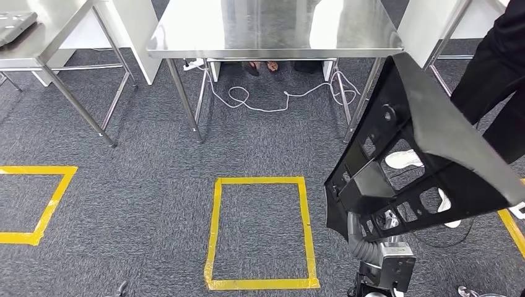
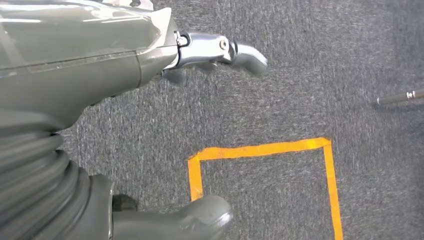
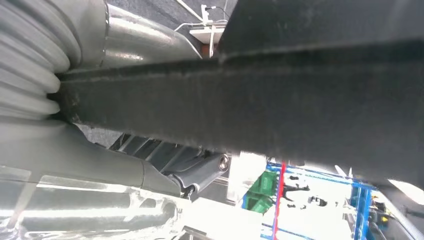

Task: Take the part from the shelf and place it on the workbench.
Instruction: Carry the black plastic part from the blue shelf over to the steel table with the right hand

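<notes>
Grey carpet with yellow tape squares [image 1: 260, 232] stretches ahead to the steel workbench [image 1: 272, 31], its top bare on my side. My right hand [image 1: 371, 244] grips the black part [image 1: 427, 154] from below — the part stands up over the hand, long axis leaning up and forward, well short of the bench. The bench lies ahead and left of the part. My left hand [image 2: 100, 60] hangs slack, holding nothing. A person [image 1: 495, 80] stands close on the right — I'd judge that a risk.

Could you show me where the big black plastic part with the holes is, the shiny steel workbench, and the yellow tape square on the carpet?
Black plastic part with holes [image 1: 433, 124], head view, on its broad flat upper panel.
Shiny steel workbench [image 1: 272, 28], head view, on its bare top.
Yellow tape square [image 1: 216, 229], head view, on its left strip.
</notes>
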Robot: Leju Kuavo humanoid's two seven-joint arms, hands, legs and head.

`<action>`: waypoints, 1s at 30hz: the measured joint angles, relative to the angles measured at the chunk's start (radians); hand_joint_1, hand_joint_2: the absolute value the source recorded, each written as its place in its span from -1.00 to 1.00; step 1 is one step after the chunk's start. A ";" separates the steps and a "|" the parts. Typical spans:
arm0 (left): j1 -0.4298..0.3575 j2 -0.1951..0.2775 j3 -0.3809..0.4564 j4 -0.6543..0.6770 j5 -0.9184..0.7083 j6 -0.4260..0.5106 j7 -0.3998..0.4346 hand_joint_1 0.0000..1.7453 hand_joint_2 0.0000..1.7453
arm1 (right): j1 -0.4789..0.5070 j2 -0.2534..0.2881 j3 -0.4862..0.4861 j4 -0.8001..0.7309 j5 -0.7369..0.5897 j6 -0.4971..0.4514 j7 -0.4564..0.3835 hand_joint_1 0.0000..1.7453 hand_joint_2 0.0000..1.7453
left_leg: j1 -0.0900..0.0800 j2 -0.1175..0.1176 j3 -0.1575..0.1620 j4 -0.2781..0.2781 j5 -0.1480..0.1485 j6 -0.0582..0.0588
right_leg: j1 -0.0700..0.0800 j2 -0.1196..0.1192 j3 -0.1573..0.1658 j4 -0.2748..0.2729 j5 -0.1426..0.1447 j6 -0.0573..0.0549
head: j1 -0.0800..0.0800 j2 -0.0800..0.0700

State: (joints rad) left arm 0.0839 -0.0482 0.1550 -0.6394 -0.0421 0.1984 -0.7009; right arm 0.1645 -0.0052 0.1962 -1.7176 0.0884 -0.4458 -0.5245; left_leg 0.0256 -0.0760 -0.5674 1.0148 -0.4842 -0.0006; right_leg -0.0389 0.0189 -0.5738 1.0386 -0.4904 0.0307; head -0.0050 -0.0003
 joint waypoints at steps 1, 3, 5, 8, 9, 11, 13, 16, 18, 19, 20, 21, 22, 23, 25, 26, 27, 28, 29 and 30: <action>0.001 0.000 0.000 0.000 0.000 0.001 0.000 -1.00 1.00 | 0.002 0.003 -0.001 -0.002 0.000 0.001 0.000 1.00 1.00 | 0.003 0.009 -0.001 0.007 -0.004 -0.003 | 0.001 -0.001 0.002 0.000 -0.001 -0.006 | -0.001 0.000; 0.001 -0.001 0.000 0.000 0.000 0.002 0.000 -1.00 1.00 | 0.004 0.008 -0.006 -0.007 -0.003 0.005 0.000 1.00 1.00 | 0.005 0.041 -0.031 0.070 -0.034 -0.008 | 0.002 -0.006 0.009 -0.001 -0.005 -0.017 | -0.004 0.000; 0.001 -0.001 0.000 0.000 0.000 0.003 0.000 -1.00 1.00 | 0.006 0.011 -0.014 -0.012 -0.007 0.010 0.000 1.00 1.00 | 0.004 0.068 -0.106 0.201 -0.086 -0.012 | 0.007 -0.014 0.014 -0.001 -0.011 -0.026 | -0.005 0.000; 0.001 -0.001 0.000 0.000 -0.001 0.003 0.000 -1.00 1.00 | 0.010 0.013 -0.024 -0.012 -0.012 0.015 0.000 1.00 1.00 | 0.003 0.073 -0.178 0.290 -0.083 -0.005 | 0.016 -0.023 0.024 -0.001 -0.021 -0.036 | -0.005 0.000; 0.001 -0.001 0.000 0.000 -0.001 0.003 0.000 -1.00 1.00 | 0.011 0.013 -0.026 -0.013 -0.013 0.016 0.000 1.00 1.00 | 0.001 0.073 -0.164 0.247 -0.047 0.003 | 0.019 -0.025 0.030 -0.001 -0.026 -0.037 | -0.005 0.000; 0.000 -0.001 0.000 0.000 -0.001 0.003 0.000 -1.00 1.00 | 0.011 0.015 -0.030 -0.015 -0.013 0.017 -0.001 1.00 1.00 | -0.009 0.079 -0.106 0.112 0.025 0.023 | 0.023 -0.026 0.043 -0.003 -0.036 -0.035 | -0.004 0.000; -0.002 0.000 0.000 0.000 -0.002 0.004 0.000 -1.00 1.00 | 0.013 0.019 -0.034 -0.019 -0.010 0.020 -0.003 1.00 1.00 | -0.021 0.087 -0.070 0.037 0.045 0.037 | 0.025 -0.027 0.050 -0.006 -0.043 -0.028 | -0.004 0.000; -0.002 0.000 0.002 0.000 -0.002 0.006 0.000 -1.00 1.00 | 0.017 0.029 -0.040 -0.024 0.004 0.034 -0.004 1.00 1.00 | -0.027 0.082 -0.054 0.014 0.040 0.044 | 0.025 -0.034 0.058 -0.016 -0.049 -0.014 | -0.003 0.000; -0.003 -0.002 0.003 0.000 -0.002 0.006 -0.001 -1.00 1.00 | 0.016 0.032 -0.042 -0.029 0.013 0.040 -0.003 1.00 1.00 | -0.023 0.076 -0.028 -0.015 0.044 0.049 | 0.028 -0.034 0.043 0.022 -0.065 -0.011 | -0.002 0.000; -0.003 -0.003 0.003 0.000 -0.002 0.006 -0.001 -1.00 1.00 | 0.017 0.033 -0.043 -0.031 0.015 0.041 -0.003 1.00 1.00 | -0.021 0.074 -0.017 -0.024 0.044 0.052 | 0.028 -0.031 0.014 0.076 -0.084 -0.014 | 0.000 0.000; -0.005 -0.003 0.003 0.000 -0.002 0.006 -0.001 -1.00 1.00 | 0.018 0.033 -0.044 -0.031 0.016 0.042 -0.002 1.00 1.00 | -0.022 0.071 -0.010 -0.027 0.040 0.055 | 0.027 -0.027 -0.025 0.141 -0.105 -0.016 | 0.000 0.000; -0.005 -0.004 0.004 0.000 -0.002 0.006 0.000 -1.00 1.00 | 0.020 0.034 -0.045 -0.031 0.017 0.043 -0.002 1.00 1.00 | -0.022 0.069 -0.006 -0.027 0.035 0.057 | 0.026 -0.025 -0.067 0.205 -0.122 -0.016 | 0.000 0.000; -0.005 -0.004 0.004 0.000 -0.002 0.006 0.000 -1.00 1.00 | 0.023 0.034 -0.046 -0.031 0.017 0.043 -0.001 1.00 1.00 | -0.023 0.065 -0.001 -0.027 0.030 0.057 | 0.025 -0.024 -0.101 0.248 -0.127 -0.012 | 0.000 0.000; -0.004 -0.004 0.004 0.000 -0.002 0.006 0.000 -1.00 1.00 | 0.024 0.034 -0.047 -0.031 0.017 0.044 -0.001 1.00 1.00 | -0.023 0.061 0.005 -0.027 0.024 0.056 | 0.024 -0.023 -0.118 0.255 -0.116 -0.003 | 0.000 0.000; -0.003 -0.004 0.005 0.000 -0.002 0.006 0.000 -1.00 1.00 | 0.024 0.034 -0.049 -0.031 0.017 0.044 -0.001 1.00 1.00 | -0.022 0.054 0.023 -0.025 0.010 0.049 | 0.017 -0.023 -0.096 0.168 -0.051 0.021 | 0.001 0.000; -0.003 -0.005 0.005 0.000 -0.002 0.006 0.000 -1.00 1.00 | 0.024 0.035 -0.049 -0.031 0.017 0.045 -0.001 1.00 1.00 | -0.024 0.051 0.030 -0.023 0.001 0.044 | 0.014 -0.023 -0.071 0.099 -0.016 0.030 | 0.002 0.000; -0.003 -0.005 0.005 0.000 -0.002 0.006 0.000 -1.00 1.00 | 0.024 0.036 -0.050 -0.032 0.017 0.045 -0.001 1.00 1.00 | -0.026 0.049 0.036 -0.019 -0.010 0.038 | 0.011 -0.022 -0.048 0.043 0.009 0.031 | 0.003 0.000; -0.003 -0.005 0.005 0.000 -0.002 0.006 0.000 -1.00 1.00 | 0.024 0.037 -0.050 -0.032 0.017 0.046 0.000 1.00 1.00 | -0.029 0.047 0.039 -0.015 -0.018 0.033 | 0.009 -0.021 -0.032 0.007 0.022 0.025 | 0.002 0.000; -0.003 -0.005 0.005 0.000 -0.002 0.006 0.000 -1.00 1.00 | 0.024 0.038 -0.050 -0.032 0.017 0.046 0.000 1.00 1.00 | -0.030 0.046 0.040 -0.012 -0.025 0.028 | 0.011 -0.020 -0.024 -0.009 0.025 0.016 | 0.001 0.000; -0.003 -0.005 0.005 0.000 -0.002 0.006 0.000 -1.00 1.00 | 0.024 0.038 -0.051 -0.033 0.017 0.047 0.000 1.00 1.00 | -0.029 0.046 0.042 -0.011 -0.030 0.025 | 0.011 -0.018 -0.020 -0.009 0.023 0.005 | -0.002 0.000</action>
State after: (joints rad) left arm 0.0807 -0.0533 0.1597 -0.6395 -0.0439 0.2042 -0.7007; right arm 0.1888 0.0332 0.1456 -1.7501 0.1057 -0.3987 -0.5247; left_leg -0.0031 -0.0302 -0.5254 1.0034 -0.5142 0.0242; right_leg -0.0275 0.0004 -0.5937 1.0294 -0.4676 0.0357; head -0.0068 -0.0003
